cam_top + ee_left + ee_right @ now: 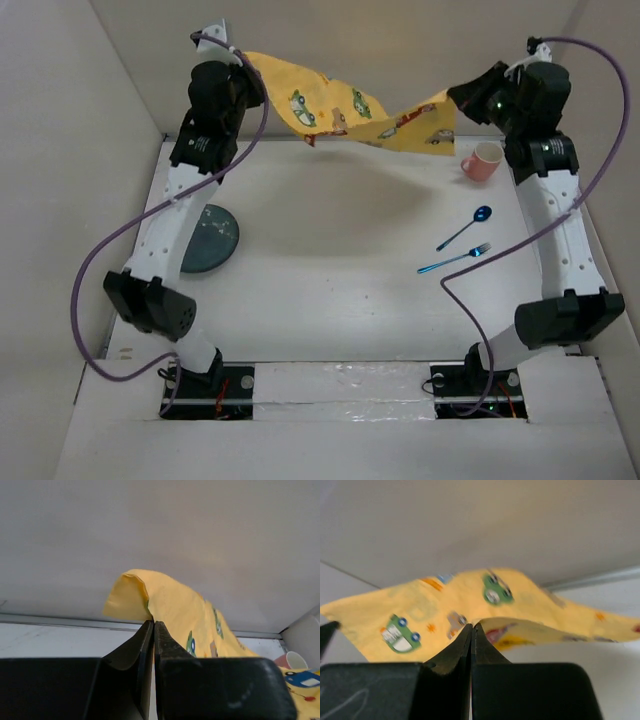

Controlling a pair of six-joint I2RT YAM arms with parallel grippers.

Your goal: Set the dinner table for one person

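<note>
The yellow car-patterned cloth mat (350, 112) hangs stretched in the air above the far side of the white dinner table (330, 290). My left gripper (243, 62) is shut on its left corner, seen in the left wrist view (152, 625) with the cloth (170, 605) pinched between the jaws. My right gripper (455, 97) is shut on its right corner; the right wrist view (471, 626) shows the cloth (445, 605) pinched there. A dark grey plate (208, 240) lies at the left. A pink cup (482, 161), a blue spoon (466, 228) and a blue fork (455, 259) lie at the right.
Beige walls (60, 150) bound the table on the left, back and right. The purple cables (100, 260) loop beside both arms. The pink cup also shows in the left wrist view (295, 660) at the far right.
</note>
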